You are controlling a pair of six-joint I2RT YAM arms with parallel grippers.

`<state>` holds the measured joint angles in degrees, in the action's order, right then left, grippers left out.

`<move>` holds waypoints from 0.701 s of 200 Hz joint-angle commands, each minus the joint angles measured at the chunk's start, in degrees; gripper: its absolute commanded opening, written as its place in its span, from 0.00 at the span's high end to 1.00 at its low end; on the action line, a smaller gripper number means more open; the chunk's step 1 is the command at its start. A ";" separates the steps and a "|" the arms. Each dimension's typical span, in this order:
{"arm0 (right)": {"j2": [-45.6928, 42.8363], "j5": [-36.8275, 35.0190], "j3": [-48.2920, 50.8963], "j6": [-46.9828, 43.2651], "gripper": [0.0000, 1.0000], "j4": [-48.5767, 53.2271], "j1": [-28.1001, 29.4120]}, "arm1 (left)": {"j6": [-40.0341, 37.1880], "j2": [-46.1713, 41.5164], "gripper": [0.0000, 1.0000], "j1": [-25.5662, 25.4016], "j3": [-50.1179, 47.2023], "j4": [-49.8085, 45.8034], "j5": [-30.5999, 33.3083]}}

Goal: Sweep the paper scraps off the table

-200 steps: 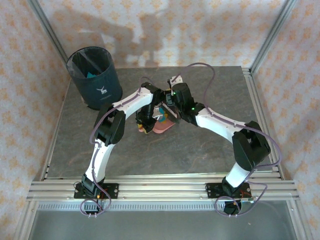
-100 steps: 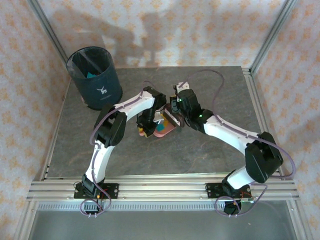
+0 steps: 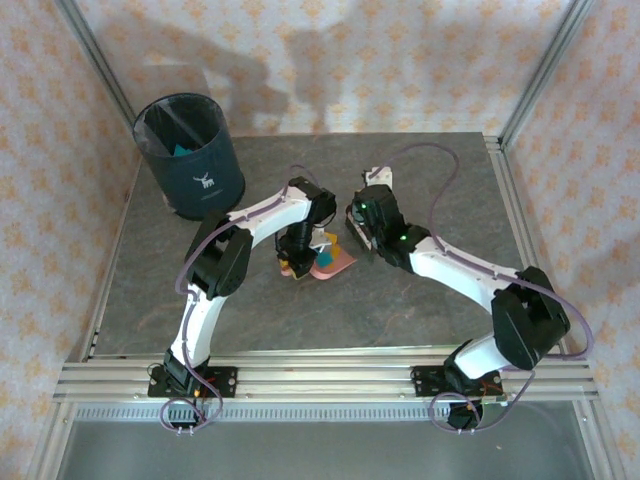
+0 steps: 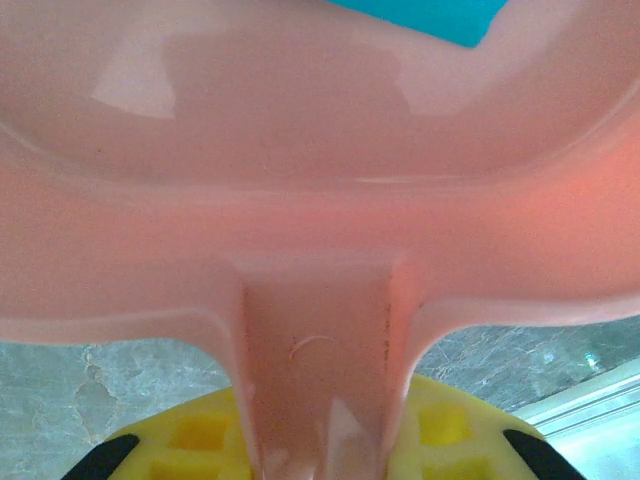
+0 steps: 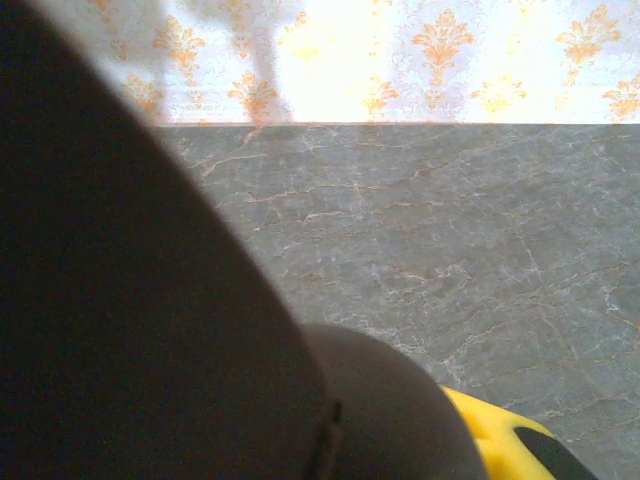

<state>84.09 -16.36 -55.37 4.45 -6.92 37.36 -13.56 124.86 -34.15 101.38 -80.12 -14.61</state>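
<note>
top external: dustpan (image 3: 335, 263) long axis left-right

The top camera hangs above and behind my two bases, looking down over the whole table (image 3: 150, 290). My left wrist camera sits hard against the pink dustpan (image 4: 320, 200), with table beneath. My right wrist camera looks low across the table to the far wall (image 5: 440, 50), a dark rounded shape (image 5: 130, 300) crowding the lens. All three share the table.

bin (image 3: 190, 150) far-left corner, table (image 3: 470, 205) right side open
</note>
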 commanded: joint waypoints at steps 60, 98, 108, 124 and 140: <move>3.62 14.40 -3.67 0.50 1.00 3.25 0.25 | -1.03 -1.68 1.00 -0.39 -2.06 -0.47 -0.59; 1.17 16.34 -2.49 1.13 1.00 5.18 0.26 | -1.12 -2.07 1.00 -0.39 -2.42 -0.30 -0.43; 0.47 16.55 -2.28 1.24 1.00 5.49 0.31 | -1.09 -2.10 1.00 -0.39 -2.47 -0.30 -0.40; -0.57 17.25 -2.14 1.25 1.00 6.18 0.27 | -1.07 -2.07 1.00 -0.39 -2.40 -0.22 -0.42; -1.11 17.48 -2.20 1.29 1.00 6.71 0.26 | -1.11 -2.16 1.00 -0.40 -2.34 -0.12 -0.38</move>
<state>85.23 -1.41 -58.37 4.27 -4.25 37.34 -13.61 124.42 -34.15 99.90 -79.24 -14.76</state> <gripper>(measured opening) 0.252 0.238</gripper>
